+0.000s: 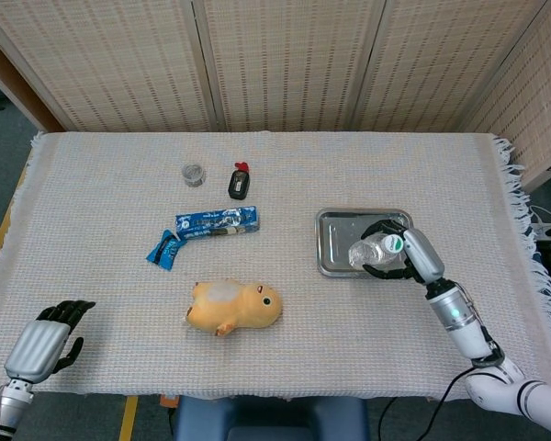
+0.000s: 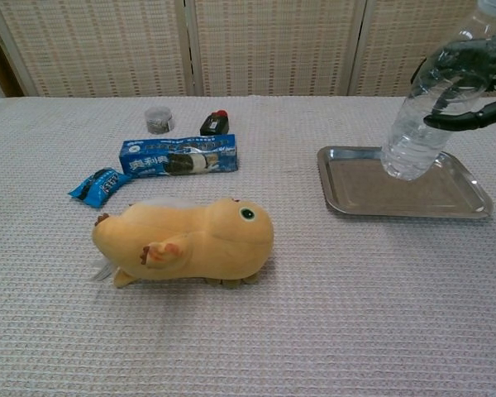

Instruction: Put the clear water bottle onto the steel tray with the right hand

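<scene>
Chest view: right hand (image 2: 471,87) holds clear water bottle (image 2: 434,107) tilted above steel tray (image 2: 355,203).

On the table (image 1: 101,230) there were one bottle (image 2: 434,107), one tray (image 1: 335,241), one plush toy (image 1: 234,307), two blue snack packs (image 1: 217,222) (image 1: 164,249), one small jar (image 1: 194,174), and one black item with a red cap (image 1: 239,182). Two hands (image 1: 411,258) (image 1: 46,342) were visible.

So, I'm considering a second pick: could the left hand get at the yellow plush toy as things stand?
Probably yes: the left hand is free, and bare cloth lies between it and the yellow plush toy.
</scene>
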`<state>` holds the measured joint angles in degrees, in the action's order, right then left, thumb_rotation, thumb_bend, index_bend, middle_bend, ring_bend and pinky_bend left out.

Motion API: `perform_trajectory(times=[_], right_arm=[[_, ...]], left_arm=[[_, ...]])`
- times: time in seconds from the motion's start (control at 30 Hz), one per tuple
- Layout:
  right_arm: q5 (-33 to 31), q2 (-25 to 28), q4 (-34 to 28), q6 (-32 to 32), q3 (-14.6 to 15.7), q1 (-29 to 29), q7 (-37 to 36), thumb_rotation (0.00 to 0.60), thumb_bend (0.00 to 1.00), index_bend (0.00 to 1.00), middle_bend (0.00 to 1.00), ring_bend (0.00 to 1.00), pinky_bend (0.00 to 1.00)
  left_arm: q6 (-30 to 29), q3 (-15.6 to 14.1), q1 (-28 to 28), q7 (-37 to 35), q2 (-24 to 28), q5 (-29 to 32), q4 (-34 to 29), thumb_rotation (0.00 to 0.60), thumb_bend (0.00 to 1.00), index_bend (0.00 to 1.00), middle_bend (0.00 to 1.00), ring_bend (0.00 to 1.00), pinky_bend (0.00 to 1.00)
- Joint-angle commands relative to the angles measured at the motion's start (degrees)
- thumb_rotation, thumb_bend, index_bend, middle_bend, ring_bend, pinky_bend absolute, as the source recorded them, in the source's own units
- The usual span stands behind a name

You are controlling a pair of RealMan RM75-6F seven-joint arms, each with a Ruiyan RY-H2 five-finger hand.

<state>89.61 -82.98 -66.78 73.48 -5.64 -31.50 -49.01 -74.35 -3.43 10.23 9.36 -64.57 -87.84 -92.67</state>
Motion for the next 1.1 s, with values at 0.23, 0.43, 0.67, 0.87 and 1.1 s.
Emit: perform_trajectory(times=[0.23,0.43,0.67,0.87,1.1], right_arm=[[-2.2,-3.0,7.3,-2.0,-1.4,-0.9,-0.5,0.6,0.0,0.76,0.54,0.28,0.42],[-3.7,-8.6,19.8,-5.9,-2.0,-2.8,-4.4,0.6,0.0,0.75,0.54,0.28,0.42],[-2.8,-14.3,31.5,-8.8,-0.8,-4.6,-13.7,0.6,0.0,0.75,0.54,0.28,0.42],[-1.7,-17.0,37.1,-9.0,0.4,-5.0,-19.3,0.6,0.0,0.73,0.54,0.28,0.42],[-0.3,-17.1,38.6,-9.0,2.1,-5.1,-22.3,0.6,0.0,0.39,0.35,0.07,0.32]], left_arm=[[-0.1,-0.1,0.0,0.4,-0.1,-0.3,0.0,0.6,0.53,0.17,0.19,0.15,0.25],[0.1,0.0,0.1,0.5,-0.3,-0.1,0.2,0.6,0.53,0.17,0.19,0.15,0.25],[0.4,0.0,0.2,0.8,-0.5,0.2,0.3,0.6,0.53,0.17,0.19,0.15,0.25],[0.9,0.0,0.3,0.8,-0.5,0.6,0.4,0.6,0.53,0.17,0.19,0.15,0.25],[0.8,0.0,0.4,0.8,-0.5,0.6,0.3,0.6,0.53,0.17,0.19,0.15,0.25]])
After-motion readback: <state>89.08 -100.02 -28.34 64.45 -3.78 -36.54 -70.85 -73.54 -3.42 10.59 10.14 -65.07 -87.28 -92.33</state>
